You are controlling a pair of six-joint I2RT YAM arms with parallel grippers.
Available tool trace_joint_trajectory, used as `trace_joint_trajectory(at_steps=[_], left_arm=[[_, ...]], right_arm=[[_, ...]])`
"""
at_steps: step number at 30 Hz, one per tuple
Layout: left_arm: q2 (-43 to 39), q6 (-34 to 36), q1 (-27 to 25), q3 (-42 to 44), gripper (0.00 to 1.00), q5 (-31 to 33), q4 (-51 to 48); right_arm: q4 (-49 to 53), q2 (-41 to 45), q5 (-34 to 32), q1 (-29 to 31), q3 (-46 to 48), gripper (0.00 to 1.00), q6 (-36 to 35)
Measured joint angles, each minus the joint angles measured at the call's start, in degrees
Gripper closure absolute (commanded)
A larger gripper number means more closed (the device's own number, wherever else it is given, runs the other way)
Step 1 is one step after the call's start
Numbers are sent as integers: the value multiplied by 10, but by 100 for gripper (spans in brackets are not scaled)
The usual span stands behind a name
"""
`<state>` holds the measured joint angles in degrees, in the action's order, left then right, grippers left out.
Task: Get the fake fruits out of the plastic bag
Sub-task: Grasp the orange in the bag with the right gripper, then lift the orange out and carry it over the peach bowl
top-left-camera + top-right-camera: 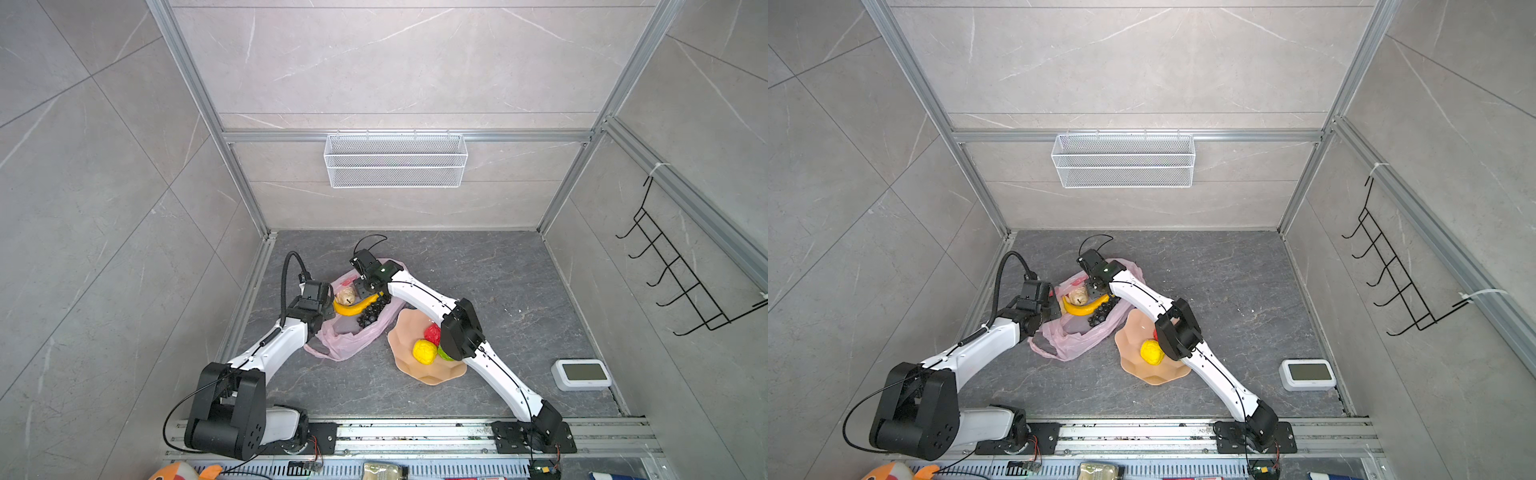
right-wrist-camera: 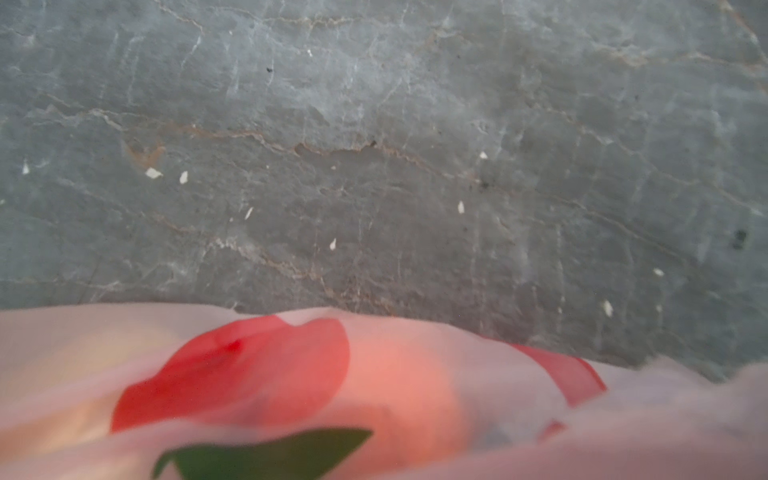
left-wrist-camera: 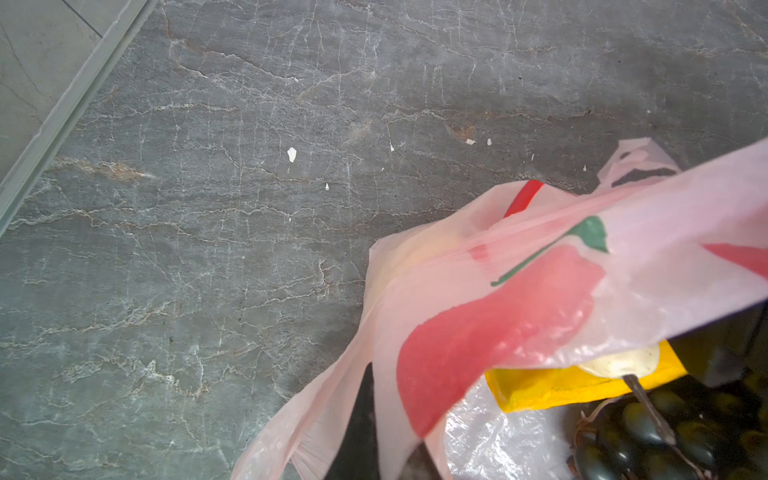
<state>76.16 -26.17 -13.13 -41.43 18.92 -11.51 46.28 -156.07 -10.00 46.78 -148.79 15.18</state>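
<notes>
Left pincer (image 1: 330, 300) clamps shut on the thin pink plastic bag (image 1: 353, 338) at its left rim. Right pincer (image 1: 362, 289) sits in the bag mouth above the banana (image 1: 351, 309); we cannot tell its opening. Beige fruit (image 1: 346, 296) and grape bunch (image 1: 372, 313) lie inside. We see open stone surface (image 1: 498, 282) behind and a wavy plate (image 1: 405, 332) just right.

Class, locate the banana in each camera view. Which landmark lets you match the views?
Top view: banana inside the open bag, just below the beige fruit.
Top view: same place, left of the grapes.
Left wrist: its yellow end shows under the bag's raised film.
Right wrist: not visible; only bag and floor.
Landmark: the bag's red print.
</notes>
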Motion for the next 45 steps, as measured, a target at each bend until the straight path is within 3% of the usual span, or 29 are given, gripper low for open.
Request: trace_joint_trajectory(at_steps=[15, 28, 45], left_arm=[[2, 0, 3, 0, 96, -9, 0], [2, 0, 3, 0, 97, -11, 0], [2, 0, 3, 0, 97, -13, 0]], right_arm=[[-79, 187, 21, 0, 223, 49, 24], [-127, 276, 39, 10, 346, 49, 37], [-181, 569, 16, 17, 675, 47, 70]])
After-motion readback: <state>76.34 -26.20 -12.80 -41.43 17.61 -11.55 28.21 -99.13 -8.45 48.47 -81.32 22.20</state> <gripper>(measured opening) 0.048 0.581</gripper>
